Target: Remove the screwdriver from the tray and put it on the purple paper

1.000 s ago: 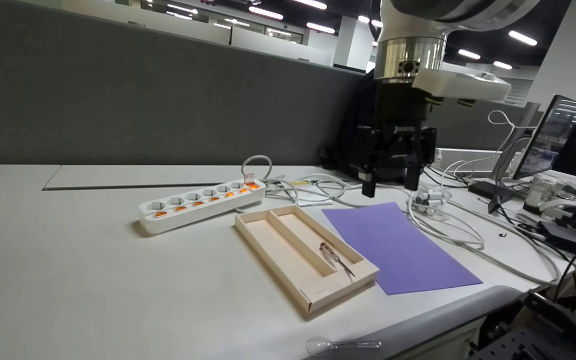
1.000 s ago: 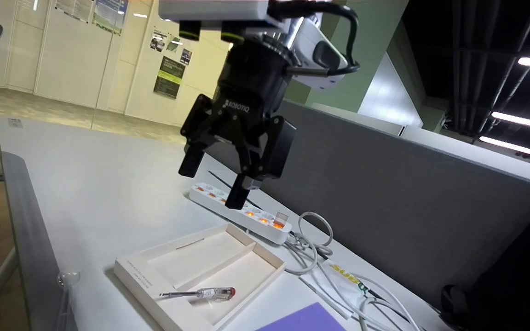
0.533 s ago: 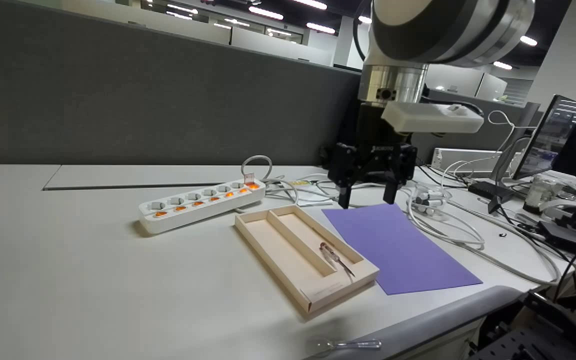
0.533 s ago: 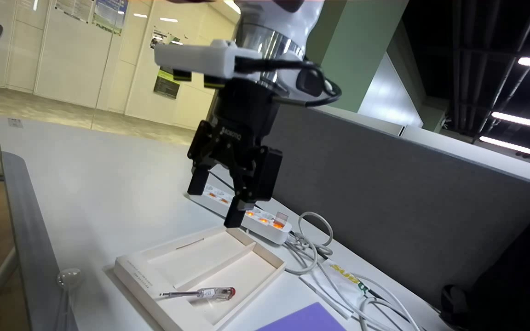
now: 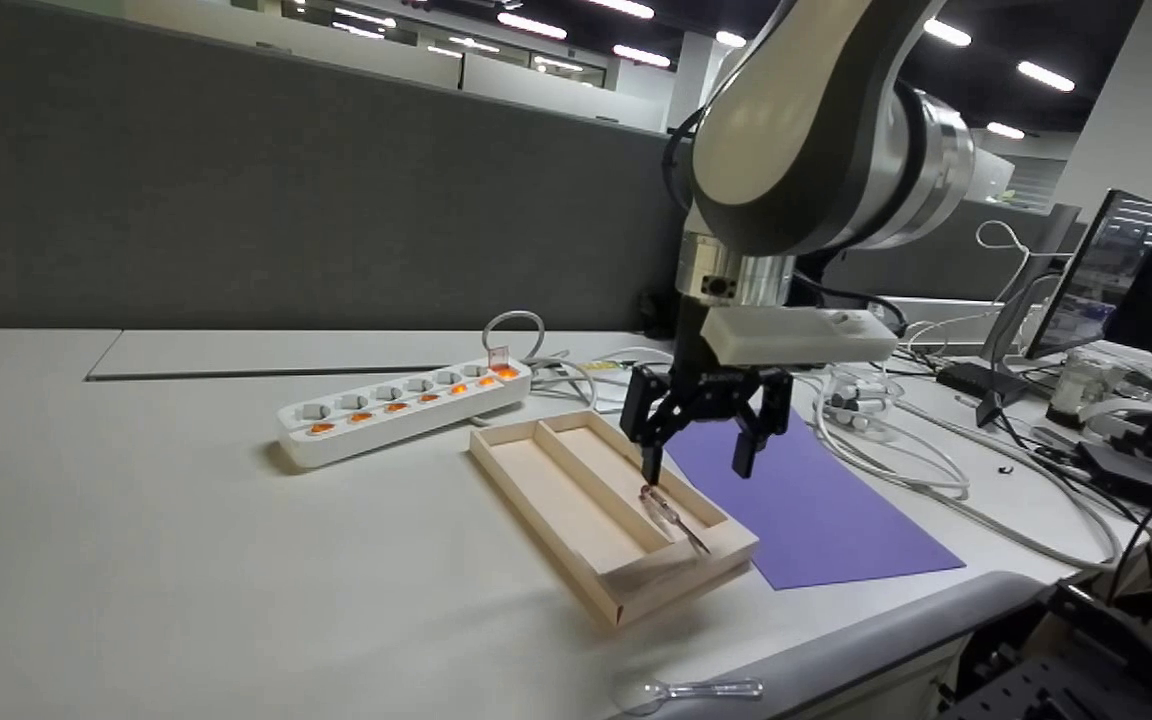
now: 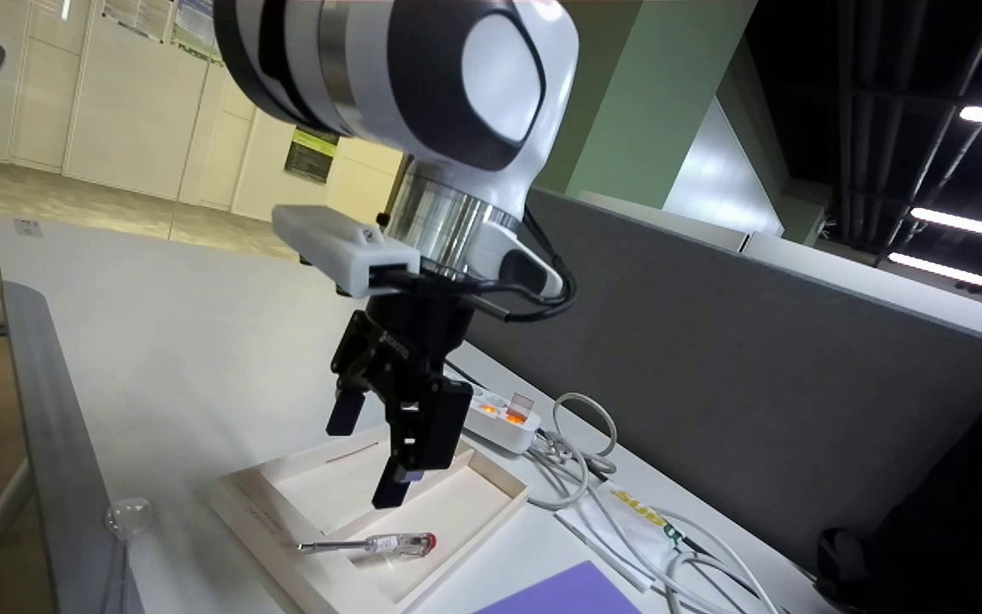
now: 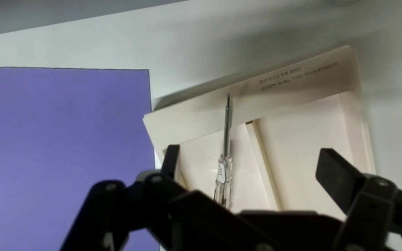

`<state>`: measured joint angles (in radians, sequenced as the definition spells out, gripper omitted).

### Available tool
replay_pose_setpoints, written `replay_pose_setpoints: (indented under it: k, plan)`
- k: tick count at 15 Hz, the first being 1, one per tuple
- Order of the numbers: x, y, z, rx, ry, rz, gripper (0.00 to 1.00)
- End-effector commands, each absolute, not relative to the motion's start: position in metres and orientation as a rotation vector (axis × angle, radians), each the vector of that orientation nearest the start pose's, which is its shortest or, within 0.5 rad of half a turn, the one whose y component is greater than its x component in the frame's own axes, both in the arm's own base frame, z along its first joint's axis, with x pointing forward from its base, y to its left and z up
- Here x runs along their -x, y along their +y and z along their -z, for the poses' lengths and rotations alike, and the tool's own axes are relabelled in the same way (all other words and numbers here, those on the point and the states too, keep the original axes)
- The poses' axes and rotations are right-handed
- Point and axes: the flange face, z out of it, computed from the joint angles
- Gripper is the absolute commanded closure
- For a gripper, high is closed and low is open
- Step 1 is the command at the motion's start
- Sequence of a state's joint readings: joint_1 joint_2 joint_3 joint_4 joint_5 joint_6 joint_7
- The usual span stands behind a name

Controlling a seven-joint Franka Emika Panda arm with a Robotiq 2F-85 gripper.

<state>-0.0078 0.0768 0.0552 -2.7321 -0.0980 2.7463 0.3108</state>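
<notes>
Screwdriver unmoved in tray | wrist view: tip toward twelve o'clock, paper at nine | gripper lower than before, jaws apart

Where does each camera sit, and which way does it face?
In an exterior view: off the robot arm, facing across the desk to a partition; arm and open gripper show.
In an exterior view: off the arm, facing along the desk towards a poster; arm and gripper show.
In the wrist view: on the wrist, facing down at screwdriver and tray; only gripper parts show.
Both exterior views share the power strip.
</notes>
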Motion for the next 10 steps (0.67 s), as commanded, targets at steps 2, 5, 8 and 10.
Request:
replay_pose_setpoints:
  k: [2,5,8,10]
  plan:
    - [-0.402,0.027,-0.163,3.167,0.314,-0.158,0.0]
    - [-0.403,0.029,-0.149,3.167,0.3,-0.207,0.0]
    - [-0.404,0.03,-0.14,3.168,0.299,-0.243,0.0]
    - [-0.404,0.03,-0.135,3.171,0.295,-0.257,0.25]
